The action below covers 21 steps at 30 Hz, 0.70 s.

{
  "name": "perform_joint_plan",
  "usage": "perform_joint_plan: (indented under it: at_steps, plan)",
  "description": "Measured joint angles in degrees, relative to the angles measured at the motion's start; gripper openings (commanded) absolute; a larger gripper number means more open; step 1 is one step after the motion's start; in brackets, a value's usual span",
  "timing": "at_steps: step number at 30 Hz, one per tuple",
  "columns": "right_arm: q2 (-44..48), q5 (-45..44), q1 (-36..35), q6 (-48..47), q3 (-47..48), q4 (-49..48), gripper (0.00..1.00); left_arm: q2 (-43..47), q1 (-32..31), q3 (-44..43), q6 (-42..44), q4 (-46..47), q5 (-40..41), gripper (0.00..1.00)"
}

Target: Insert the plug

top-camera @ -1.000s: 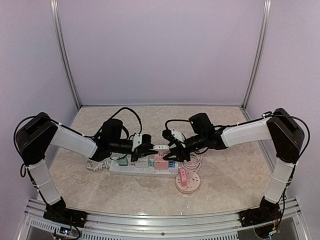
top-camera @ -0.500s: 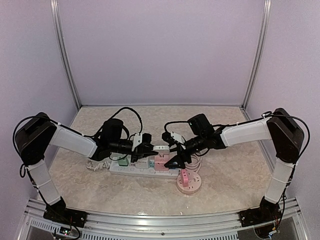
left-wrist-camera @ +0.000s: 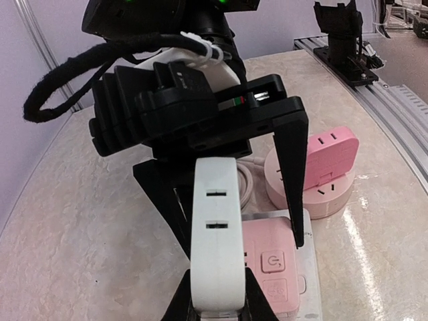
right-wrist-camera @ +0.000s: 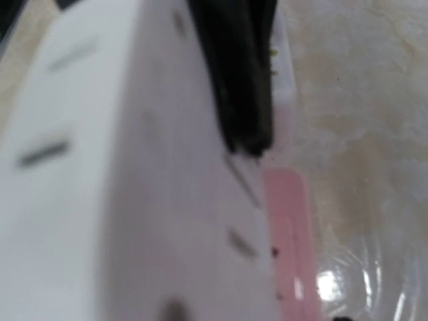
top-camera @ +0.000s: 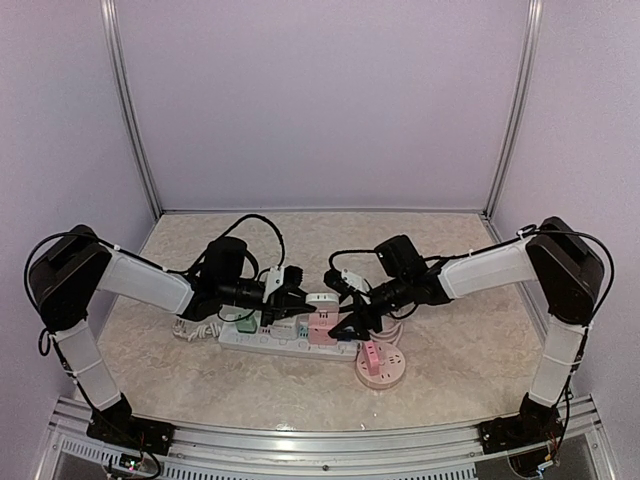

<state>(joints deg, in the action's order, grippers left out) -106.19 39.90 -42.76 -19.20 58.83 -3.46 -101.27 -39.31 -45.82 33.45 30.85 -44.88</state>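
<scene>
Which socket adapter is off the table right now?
The white oblong adapter, clamped in the left pincer; the pink cube adapter sits on the round pink base, the pink square module on the white strip.

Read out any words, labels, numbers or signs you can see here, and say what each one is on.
"Power symbol", no letters: on the upper button of the pink adapter, left wrist view.
Lower button: mark too faint to read.
No words, brands or numbers readable elsewhere.
</scene>
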Motion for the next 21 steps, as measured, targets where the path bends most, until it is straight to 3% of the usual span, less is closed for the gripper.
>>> perform_joint_plan:
  at_steps: [8,21]
  plan:
    - [-0.3,1.4,-0.2,1.5,-2.2,-5.7,0.33,0.0,0.2,-0.9,-2.1,-1.7,0.0,0.0]
    - [-1.5,2.9,1.0,-3.4,-1.5,-6.5,0.09,0.0,0.9,-2.8,-6.1,-6.3,-1.6,0.0]
